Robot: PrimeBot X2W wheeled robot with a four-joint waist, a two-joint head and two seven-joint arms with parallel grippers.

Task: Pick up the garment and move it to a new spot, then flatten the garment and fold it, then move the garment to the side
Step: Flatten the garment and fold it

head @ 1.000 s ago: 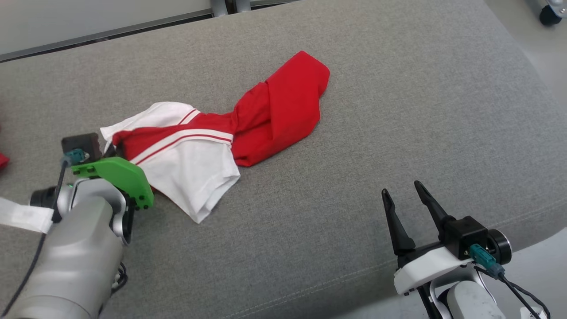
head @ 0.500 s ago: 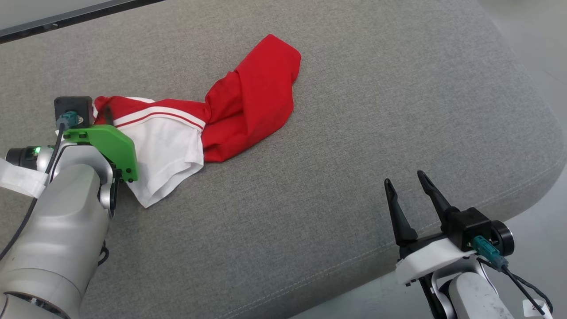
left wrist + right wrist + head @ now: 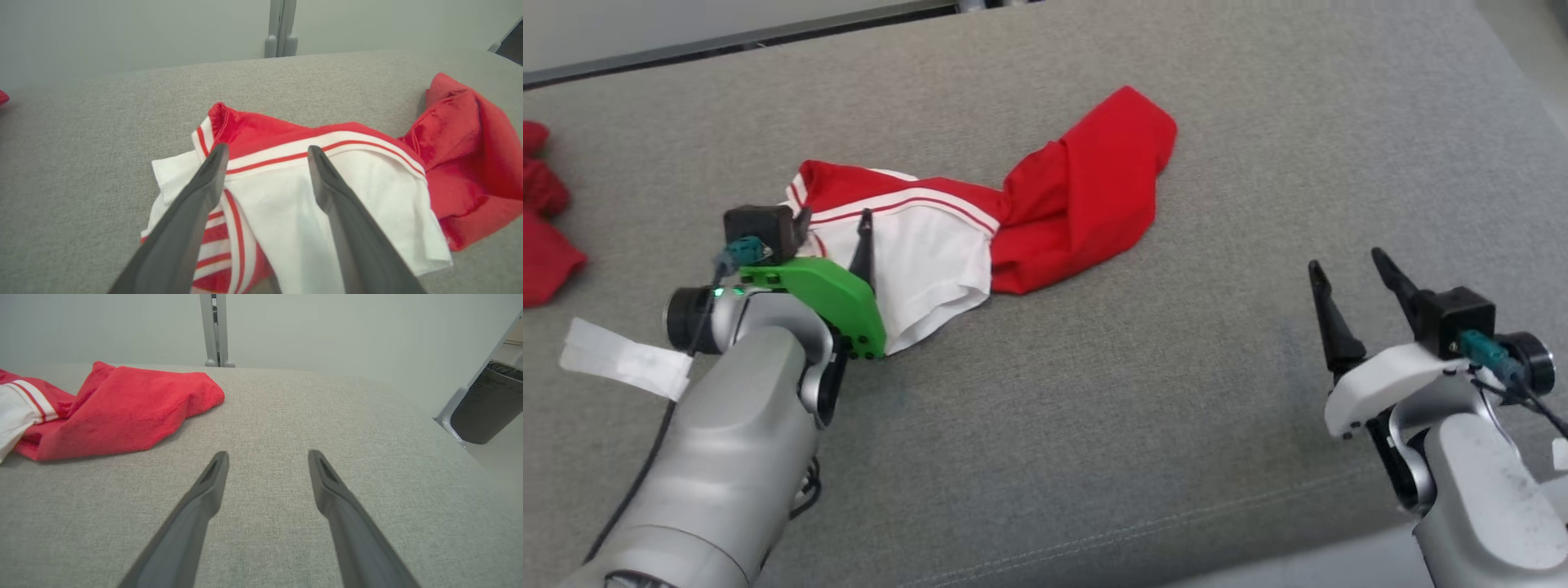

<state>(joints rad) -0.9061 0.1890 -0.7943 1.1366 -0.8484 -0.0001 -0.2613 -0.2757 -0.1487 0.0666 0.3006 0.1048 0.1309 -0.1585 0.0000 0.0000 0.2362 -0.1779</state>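
Now left hand [image 3: 267, 149] over garment [image 3: 1078, 196] edge (spread wide).

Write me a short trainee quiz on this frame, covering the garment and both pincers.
1. True or false: the left pincer is shut on the garment.
2. What shows between the right pincer's fingers? A. red cloth; B. bare grey cushion; C. a folded towel.
3. Fill in: the garment's white part lies toward the robot's ____ side.
Key: 1 false, its fingers stand apart over the white cloth; 2 B; 3 left.
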